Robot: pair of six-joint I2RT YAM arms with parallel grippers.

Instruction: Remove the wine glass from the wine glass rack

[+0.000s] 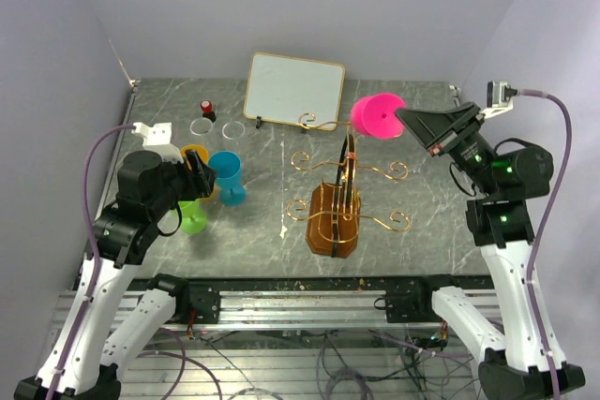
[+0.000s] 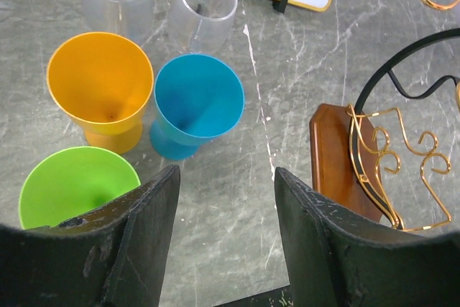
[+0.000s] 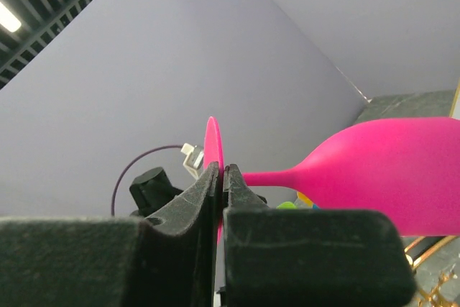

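Now our right pincer is clamped on the foot of the pink wine glass, held sideways in the air at one o'clock from the wine glass rack. We judge it lifted off; next comes setting it upright on the grey marbled counter. Our left pincer stands apart, empty, at nine o'clock. Lilac walls surround us.

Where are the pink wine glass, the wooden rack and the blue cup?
pink wine glass [image 3: 388,174], right wrist view, on its rounded bowl.
wooden rack [image 1: 330,222], overhead view, on its brown wooden body.
blue cup [image 2: 195,97], left wrist view, inside its bowl.
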